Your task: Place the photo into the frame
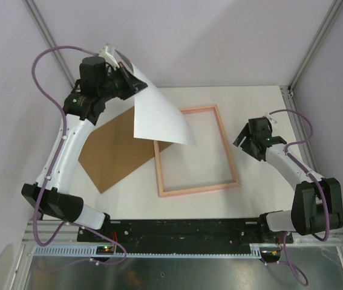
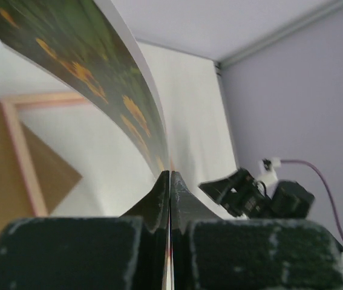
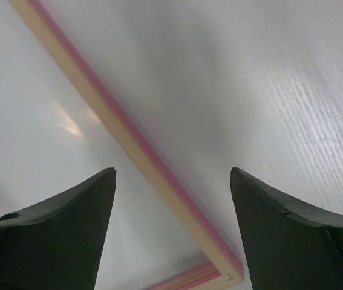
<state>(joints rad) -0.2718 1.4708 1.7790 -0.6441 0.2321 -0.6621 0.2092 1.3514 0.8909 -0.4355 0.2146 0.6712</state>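
The photo (image 1: pixel 158 115) hangs in the air at the back left, its white back facing up and curling over the frame's far left corner. My left gripper (image 1: pixel 136 83) is shut on its upper edge. In the left wrist view the sunflower side of the photo (image 2: pixel 98 72) bends away from the closed left gripper (image 2: pixel 170 175). The pale pink frame (image 1: pixel 228 154) lies flat in the middle of the table. My right gripper (image 1: pixel 244 138) hovers open just right of the frame's right rail, empty. The right wrist view shows that rail and a corner of the frame (image 3: pixel 129 139) between the spread fingers (image 3: pixel 68 211).
A brown backing board (image 1: pixel 114 148) lies flat to the left of the frame, partly under the photo's lower edge. The white table (image 1: pixel 262 109) ends at purple walls behind and at both sides. A black rail (image 1: pixel 183 229) carries the arm bases at the near edge.
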